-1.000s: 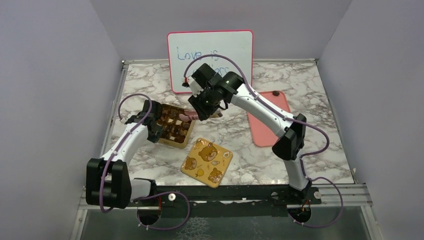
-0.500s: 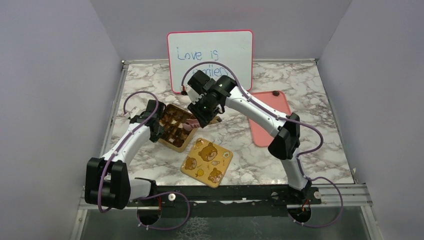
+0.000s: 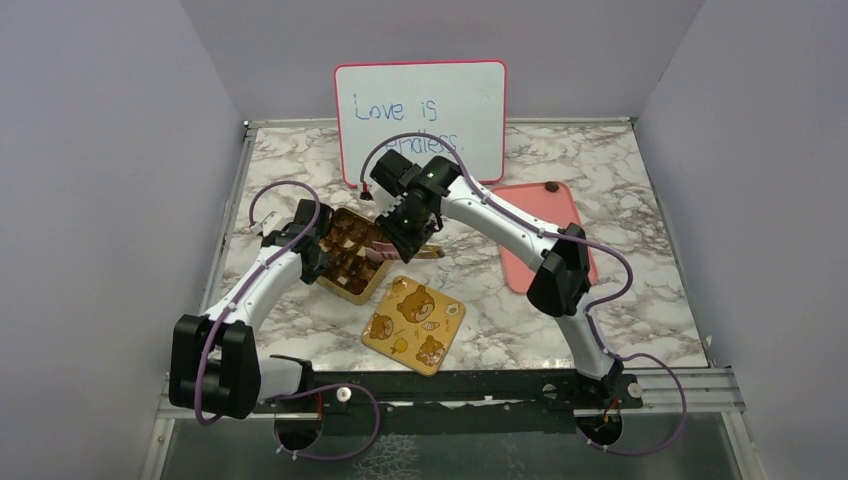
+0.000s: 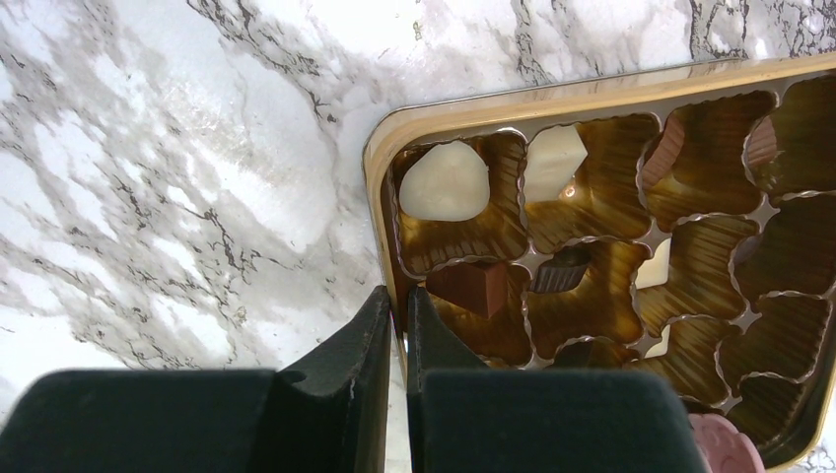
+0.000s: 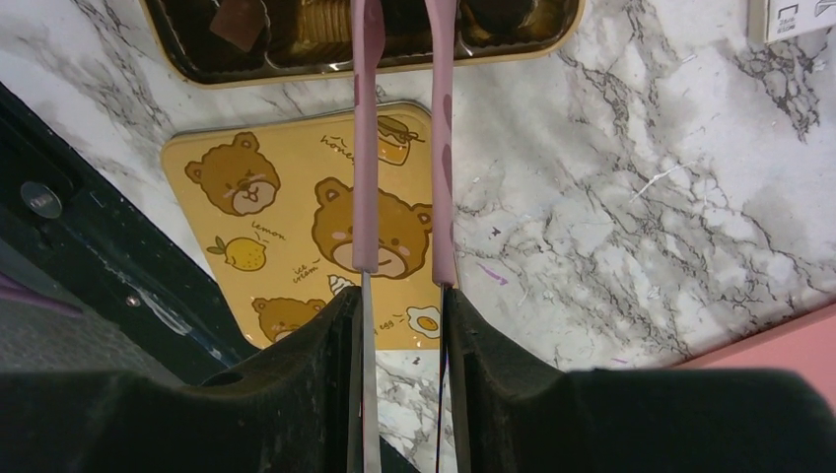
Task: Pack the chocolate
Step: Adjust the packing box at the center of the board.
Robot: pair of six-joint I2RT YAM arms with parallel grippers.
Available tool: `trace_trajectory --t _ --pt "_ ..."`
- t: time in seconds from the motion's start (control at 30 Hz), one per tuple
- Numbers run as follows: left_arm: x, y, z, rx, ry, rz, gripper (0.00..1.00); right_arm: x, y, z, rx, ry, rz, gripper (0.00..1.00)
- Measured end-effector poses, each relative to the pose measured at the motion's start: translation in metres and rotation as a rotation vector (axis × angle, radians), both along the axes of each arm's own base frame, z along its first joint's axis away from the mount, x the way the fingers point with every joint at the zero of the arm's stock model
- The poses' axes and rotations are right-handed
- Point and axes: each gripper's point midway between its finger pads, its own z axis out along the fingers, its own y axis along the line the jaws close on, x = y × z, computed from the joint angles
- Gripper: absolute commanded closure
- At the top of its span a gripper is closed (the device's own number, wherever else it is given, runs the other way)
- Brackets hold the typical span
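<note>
My left fingers (image 4: pixel 386 313) are pressed together on the rim of the gold tin (image 4: pixel 473 110), pinching its thin edge at the tin's 7 o'clock corner; the tin sits on the marble surface (image 3: pixel 600 160) toward 9 o'clock. My right fingers (image 5: pixel 335 330) are partly closed around a pair of pink tongs (image 5: pixel 367 148), gripping both arms of it; the tongs reach out toward 12 o'clock in my wrist view, over the bear-printed lid (image 5: pixel 296 227) and on above the tin, where their tips run out of sight, so I cannot tell whether they carry anything.

The chocolate lies mostly in the tin's ribbed cups: a round cream-white piece (image 4: pixel 444 182) in the corner cup, a white square piece (image 4: pixel 554 163) just beside it at 3 o'clock, a dark brown square (image 4: pixel 471 286) below at 6 o'clock, and a small dark piece (image 4: pixel 562 271) next to that; several cups farther along look bare. One more dark piece (image 3: pixel 551 186) rests at the 12 o'clock end of the pink tray (image 3: pixel 515 265), well apart from the tin. The lid lies flat at the tin's 4 o'clock; a whiteboard (image 3: pixel 420 110) stands at 12 o'clock.
</note>
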Motion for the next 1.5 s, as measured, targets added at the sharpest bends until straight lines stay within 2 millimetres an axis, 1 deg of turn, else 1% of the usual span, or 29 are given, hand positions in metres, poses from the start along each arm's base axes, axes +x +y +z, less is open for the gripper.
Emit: trace_trajectory --t 0.13,0.37,0.53,0.6,0.8,0.9,1.17,1.33,1.5 --pt "0.001 0.0 0.0 0.003 -0.002 -0.003 0.91 -0.003 -0.003 -0.007 -0.029 0.022 0.0 0.63" --pt "0.003 0.0 0.002 0.02 -0.01 -0.014 0.91 -0.002 -0.002 -0.007 -0.037 0.031 -0.01 0.63" --pt "0.003 0.0 0.003 0.026 -0.012 -0.02 0.91 -0.001 -0.01 -0.009 -0.077 0.026 -0.065 0.64" --pt "0.003 -0.001 0.003 0.027 -0.013 -0.023 0.9 0.0 -0.012 -0.007 -0.09 0.025 -0.088 0.64" --pt "0.004 -0.001 0.004 0.03 -0.017 -0.026 0.9 0.007 -0.015 0.007 -0.096 -0.025 -0.145 0.65" --pt "0.004 -0.002 0.004 0.036 -0.018 -0.032 0.9 0.008 -0.015 0.007 -0.093 -0.022 -0.15 0.65" --pt "0.005 -0.004 0.004 0.037 -0.019 -0.04 0.9 -0.006 -0.002 0.008 -0.031 0.054 -0.116 0.64" --pt "0.004 -0.004 0.004 0.044 -0.02 -0.044 0.9 -0.013 -0.006 -0.002 -0.054 0.089 -0.111 0.63" --pt "0.005 -0.004 0.004 0.045 -0.02 -0.045 0.9 -0.013 -0.007 -0.002 -0.056 0.09 -0.111 0.63"
